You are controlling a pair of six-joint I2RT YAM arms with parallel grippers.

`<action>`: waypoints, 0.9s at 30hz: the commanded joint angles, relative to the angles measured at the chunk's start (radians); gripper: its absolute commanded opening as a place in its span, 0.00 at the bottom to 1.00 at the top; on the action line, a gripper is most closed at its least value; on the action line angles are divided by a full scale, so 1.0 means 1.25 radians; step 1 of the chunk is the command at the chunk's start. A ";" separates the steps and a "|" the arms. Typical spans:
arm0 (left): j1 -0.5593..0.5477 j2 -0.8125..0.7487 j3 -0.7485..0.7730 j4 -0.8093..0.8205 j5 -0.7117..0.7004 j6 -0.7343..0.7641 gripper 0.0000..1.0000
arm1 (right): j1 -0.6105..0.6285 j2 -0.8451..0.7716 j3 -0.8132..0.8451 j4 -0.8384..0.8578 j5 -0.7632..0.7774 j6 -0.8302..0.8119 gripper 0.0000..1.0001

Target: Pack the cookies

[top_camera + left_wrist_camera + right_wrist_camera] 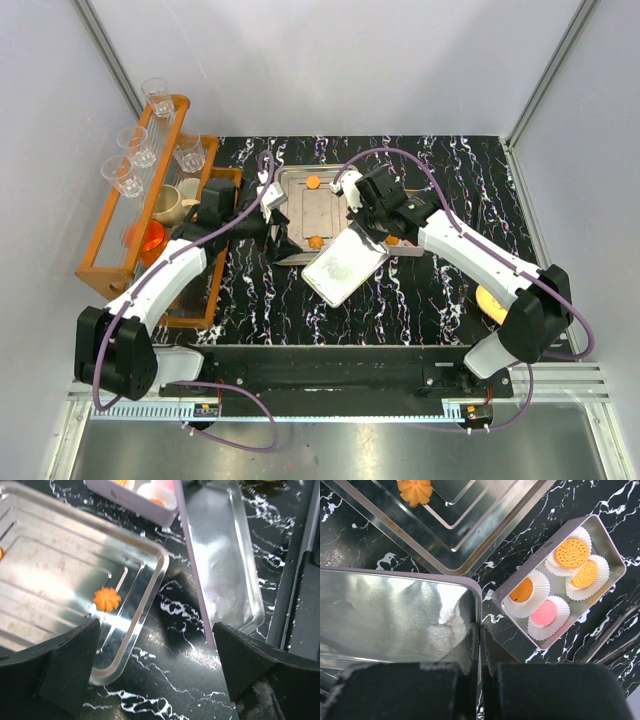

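Note:
A silver tin box (615, 565) holds white paper cups with three round orange cookies (572, 553) and one pink cookie (544, 613). An orange flower-shaped cookie (415, 491) lies on the metal tray (300, 205), near its front edge (316, 241); it also shows in the left wrist view (106, 598). A round orange cookie (312, 182) lies at the tray's back. My right gripper (480, 635) is shut on the rim of the tin lid (395, 615), holding it tilted beside the box. My left gripper (156, 630) is open and empty over the tray's front corner.
An orange rack (100, 270) with clear glasses stands at the left, with a cream cup (170, 205) and an orange bowl (148, 240) by it. A yellow-orange lump (490, 303) lies at the right, near the right arm's base.

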 commanded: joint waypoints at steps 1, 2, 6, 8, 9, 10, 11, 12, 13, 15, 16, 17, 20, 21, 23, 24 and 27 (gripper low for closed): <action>-0.016 0.046 0.091 0.030 0.113 -0.050 0.99 | 0.005 -0.007 0.028 0.045 0.060 -0.008 0.00; -0.021 0.063 0.110 0.029 0.112 -0.058 0.99 | 0.005 -0.009 0.027 0.055 0.061 -0.003 0.00; -0.050 0.105 0.148 0.025 0.107 -0.096 0.99 | 0.006 -0.013 0.033 0.081 0.095 0.001 0.00; -0.066 0.123 0.171 0.018 0.098 -0.104 0.99 | 0.006 -0.017 0.033 0.098 0.110 0.006 0.00; -0.071 0.143 0.177 0.017 0.101 -0.116 0.99 | 0.005 -0.018 0.033 0.104 0.120 0.007 0.00; -0.076 0.152 0.192 0.018 0.101 -0.124 0.99 | 0.005 -0.018 0.034 0.109 0.127 0.009 0.00; -0.081 0.160 0.198 0.017 0.098 -0.131 0.99 | 0.005 -0.023 0.033 0.121 0.132 0.014 0.00; -0.084 0.171 0.204 0.018 0.093 -0.142 0.99 | 0.006 -0.023 0.033 0.125 0.137 0.014 0.00; -0.094 0.184 0.214 0.017 0.086 -0.142 0.99 | 0.006 -0.024 0.034 0.131 0.138 0.017 0.00; -0.110 0.196 0.220 0.021 0.054 -0.142 0.99 | 0.005 -0.029 0.034 0.138 0.134 0.024 0.00; -0.114 0.207 0.224 0.023 0.044 -0.142 0.99 | 0.005 -0.030 0.036 0.138 0.130 0.031 0.00; -0.118 0.212 0.228 0.030 0.028 -0.142 0.99 | 0.005 -0.034 0.035 0.142 0.129 0.033 0.00; -0.126 0.235 0.243 0.036 0.010 -0.143 0.99 | 0.005 -0.042 0.036 0.142 0.120 0.039 0.00; -0.127 0.243 0.247 0.037 0.005 -0.140 0.99 | 0.006 -0.046 0.038 0.142 0.114 0.039 0.00; -0.126 0.257 0.257 0.038 -0.001 -0.137 0.99 | 0.006 -0.057 0.036 0.141 0.105 0.044 0.00; -0.127 0.261 0.258 0.039 0.000 -0.136 0.98 | 0.006 -0.060 0.035 0.140 0.099 0.045 0.00; -0.130 0.276 0.263 0.037 0.010 -0.132 0.94 | 0.006 -0.072 0.030 0.142 0.096 0.049 0.00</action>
